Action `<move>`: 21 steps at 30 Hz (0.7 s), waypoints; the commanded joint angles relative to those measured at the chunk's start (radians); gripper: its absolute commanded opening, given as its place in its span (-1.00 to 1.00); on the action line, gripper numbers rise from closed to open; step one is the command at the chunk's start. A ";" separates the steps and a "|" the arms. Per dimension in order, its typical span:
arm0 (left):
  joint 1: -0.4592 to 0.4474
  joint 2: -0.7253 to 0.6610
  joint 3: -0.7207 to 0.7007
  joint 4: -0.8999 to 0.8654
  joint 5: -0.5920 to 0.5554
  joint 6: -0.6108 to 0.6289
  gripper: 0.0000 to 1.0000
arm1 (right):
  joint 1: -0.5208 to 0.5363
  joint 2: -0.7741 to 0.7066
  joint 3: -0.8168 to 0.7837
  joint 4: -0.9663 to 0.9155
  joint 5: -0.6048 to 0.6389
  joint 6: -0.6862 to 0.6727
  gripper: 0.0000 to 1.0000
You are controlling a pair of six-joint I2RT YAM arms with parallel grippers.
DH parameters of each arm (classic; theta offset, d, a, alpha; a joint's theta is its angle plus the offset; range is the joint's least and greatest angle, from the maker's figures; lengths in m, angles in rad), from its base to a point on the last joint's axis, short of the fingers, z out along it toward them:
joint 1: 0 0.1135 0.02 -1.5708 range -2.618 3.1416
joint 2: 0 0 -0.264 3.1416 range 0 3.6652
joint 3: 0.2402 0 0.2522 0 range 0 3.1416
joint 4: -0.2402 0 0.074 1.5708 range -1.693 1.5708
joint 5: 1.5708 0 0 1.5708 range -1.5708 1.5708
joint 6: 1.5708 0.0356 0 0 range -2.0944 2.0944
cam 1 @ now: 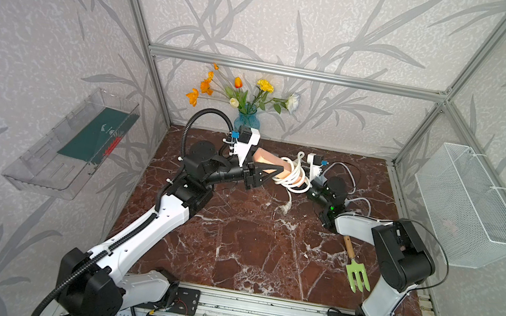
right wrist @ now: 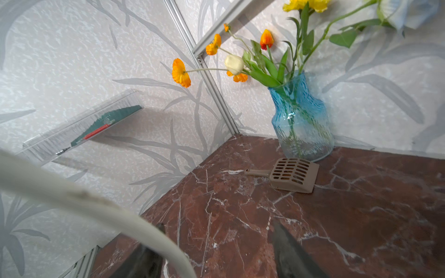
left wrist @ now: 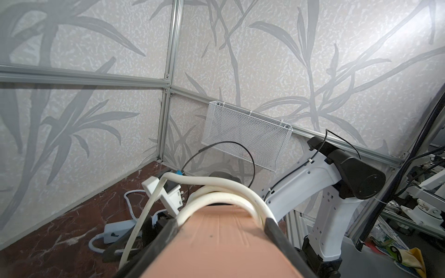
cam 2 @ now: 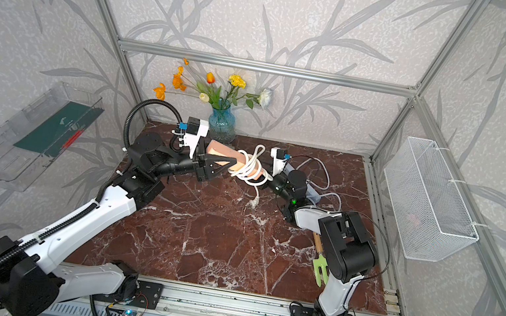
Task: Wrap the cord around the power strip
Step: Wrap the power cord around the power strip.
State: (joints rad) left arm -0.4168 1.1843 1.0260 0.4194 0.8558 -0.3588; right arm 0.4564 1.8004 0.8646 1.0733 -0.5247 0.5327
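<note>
The main risk is the wraps coming undone. The cord [cam 1: 293, 177] sits in a few slack turns bunched at the right end of the power strip [cam 1: 265, 156], with one loop standing loose above them. The right tool [right wrist: 219, 228] has its jaws apart, so nothing pinches the cord; the strand only lies across one finger [right wrist: 144, 261]. If that tool draws back carelessly, the finger could hook the strand and drag a turn off the end. The free tail hangs down, with the plug [cam 1: 286, 208] at or near the surface [cam 1: 246, 251], and its weight could tug the slack turns loose.

The strip is held clear of the surface, far of centre, clamped by the left tool [cam 1: 271, 173], which grips its two long sides. A pull on the wrapped end could twist it in that grip. A white adapter [left wrist: 118, 229] with its own lead lies just beyond and might get snagged.

The left arm reaches in from near left, elbow bent, its tool pointing right. The right arm folds in from near right, wrist low, its tool pointing left at the wrapped end.
</note>
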 commanded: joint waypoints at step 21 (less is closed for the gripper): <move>0.001 -0.007 0.091 0.120 -0.098 0.000 -1.00 | 0.026 -0.153 -0.214 -0.055 0.108 -0.049 0.04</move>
State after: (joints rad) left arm -0.4168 1.1912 1.0634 0.4557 0.7776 -0.3592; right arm 0.4728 1.6482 0.6331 1.0412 -0.4267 0.5102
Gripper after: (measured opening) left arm 0.501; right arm 0.526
